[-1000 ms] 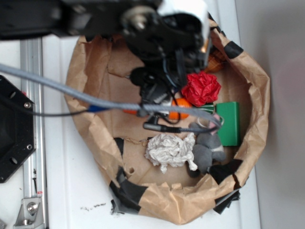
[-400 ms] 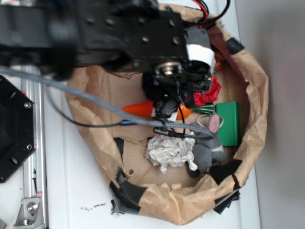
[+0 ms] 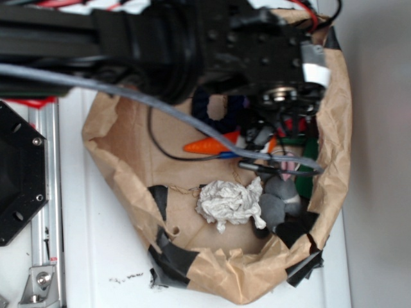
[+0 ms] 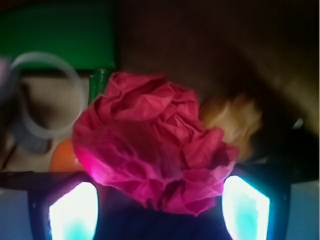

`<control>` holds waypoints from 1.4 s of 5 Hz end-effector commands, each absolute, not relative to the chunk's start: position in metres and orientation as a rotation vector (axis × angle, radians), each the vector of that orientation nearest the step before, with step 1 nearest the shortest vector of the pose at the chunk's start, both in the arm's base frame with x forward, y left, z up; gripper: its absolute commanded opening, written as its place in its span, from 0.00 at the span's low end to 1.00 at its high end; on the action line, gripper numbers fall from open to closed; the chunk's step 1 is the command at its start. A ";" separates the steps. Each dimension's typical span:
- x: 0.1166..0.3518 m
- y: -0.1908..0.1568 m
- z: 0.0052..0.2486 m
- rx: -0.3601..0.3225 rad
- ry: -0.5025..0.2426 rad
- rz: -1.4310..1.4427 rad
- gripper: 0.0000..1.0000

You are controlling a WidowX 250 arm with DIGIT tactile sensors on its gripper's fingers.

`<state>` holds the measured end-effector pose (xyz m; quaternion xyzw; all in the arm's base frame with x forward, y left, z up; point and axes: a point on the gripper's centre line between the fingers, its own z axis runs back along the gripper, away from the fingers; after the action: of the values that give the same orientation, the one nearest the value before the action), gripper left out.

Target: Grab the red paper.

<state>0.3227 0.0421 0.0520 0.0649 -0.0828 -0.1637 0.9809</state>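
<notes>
From the wrist view we see the red paper [image 4: 152, 142], a crumpled ball, lying between the 2 fingers [image 4: 72, 212] of the gripper [image 4: 159, 212], which stand spread apart on either side of its lower part; we cannot tell whether either finger touches it. Behind the ball sit a green block [image 4: 60, 32], a grey ring [image 4: 37, 100] to the left and a bit of orange [image 4: 65, 157] low on the left. From the outside view the black arm [image 3: 212, 45] hangs over the upper right of the brown paper bag [image 3: 115, 147], hiding nearly all of the red paper [image 3: 297, 123], of which only slivers show under the wrist. An orange carrot [image 3: 209, 145] lies near the middle of the bag, a white paper wad [image 3: 228, 204] lies below it, and a grey toy [image 3: 282, 199] rests just right of the wad.
</notes>
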 end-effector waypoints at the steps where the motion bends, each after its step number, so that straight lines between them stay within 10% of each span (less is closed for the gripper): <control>1: 0.356 0.059 0.058 0.143 -0.189 -0.278 0.91; 2: 0.358 0.067 0.047 0.136 -0.154 -0.234 0.00; 3: 0.352 0.062 0.047 0.156 -0.114 -0.238 0.00; 7: 0.261 0.041 0.186 0.099 -0.033 -0.088 0.00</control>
<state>0.2549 0.0381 0.1648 0.0409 0.0195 -0.0482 0.9978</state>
